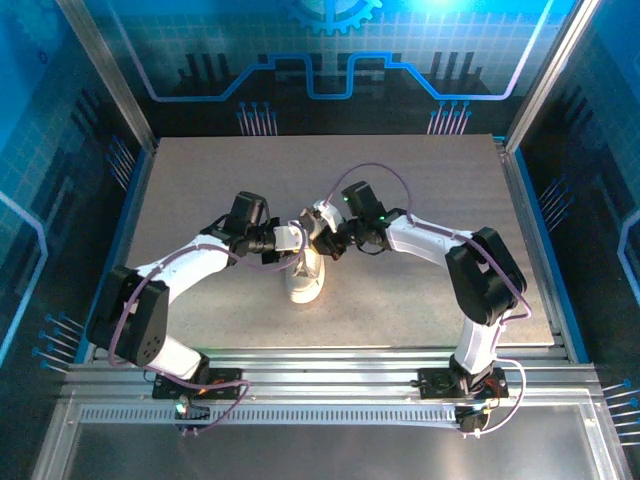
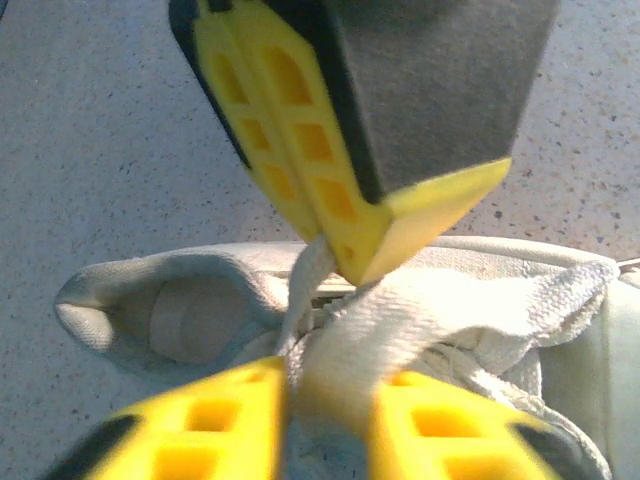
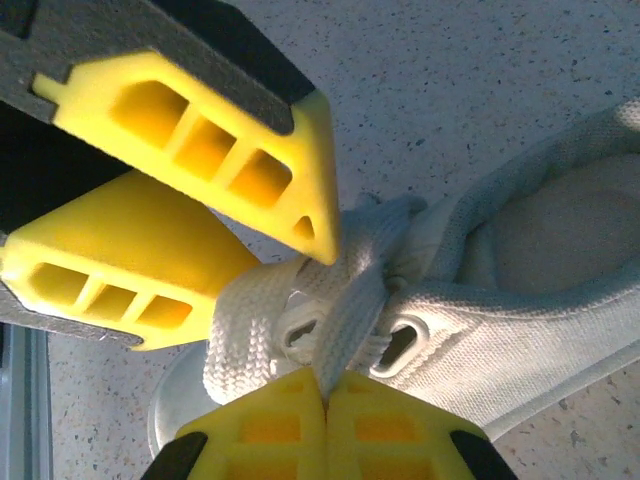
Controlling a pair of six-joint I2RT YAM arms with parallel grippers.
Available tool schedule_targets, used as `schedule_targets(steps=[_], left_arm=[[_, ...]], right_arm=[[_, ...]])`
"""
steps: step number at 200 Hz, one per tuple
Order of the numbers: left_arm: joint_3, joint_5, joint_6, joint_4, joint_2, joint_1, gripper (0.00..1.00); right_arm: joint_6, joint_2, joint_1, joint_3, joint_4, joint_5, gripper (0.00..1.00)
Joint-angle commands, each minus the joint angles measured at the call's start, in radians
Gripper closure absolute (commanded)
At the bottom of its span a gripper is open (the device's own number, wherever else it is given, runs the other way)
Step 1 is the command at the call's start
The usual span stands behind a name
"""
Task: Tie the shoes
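Small white canvas low-top sneaker [image 1: 305, 282] sits near the middle of the grey speckled tabletop [image 1: 430, 200], between both arms. Pale flat laces [image 3: 352, 290] cross above the eyelets. Left gripper [image 2: 325, 390] closing on one strand, right gripper [image 3: 325, 395] pinched on another, just beside it.

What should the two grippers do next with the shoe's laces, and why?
Probably draw the two grippers apart a little to tension the crossing. The right gripper is shut on one strand of the laces, the left gripper is still closing on another, and the strands cross loosely above the eyelets of the sneaker.
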State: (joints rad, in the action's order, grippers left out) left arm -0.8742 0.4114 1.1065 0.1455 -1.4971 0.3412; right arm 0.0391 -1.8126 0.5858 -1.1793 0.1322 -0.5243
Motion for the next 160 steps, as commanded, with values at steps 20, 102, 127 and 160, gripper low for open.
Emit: schedule_targets(steps=[20, 102, 127, 160], left_arm=[[-0.018, 0.075, 0.015, 0.035, 0.005, -0.009, 1.0], [-0.093, 0.087, 0.052, 0.136, -0.055, 0.004, 1.0], [-0.114, 0.073, 0.068, 0.151, -0.077, 0.011, 0.97], [-0.138, 0.057, 0.09, 0.175, -0.108, 0.018, 1.0]], right_arm=[[0.019, 0.0, -0.021, -0.033, 0.044, -0.015, 1.0], [0.025, 0.001, -0.024, -0.033, 0.044, -0.038, 1.0], [0.024, 0.0, -0.023, -0.034, 0.044, -0.043, 1.0], [0.021, -0.002, -0.024, -0.042, 0.045, -0.058, 1.0]])
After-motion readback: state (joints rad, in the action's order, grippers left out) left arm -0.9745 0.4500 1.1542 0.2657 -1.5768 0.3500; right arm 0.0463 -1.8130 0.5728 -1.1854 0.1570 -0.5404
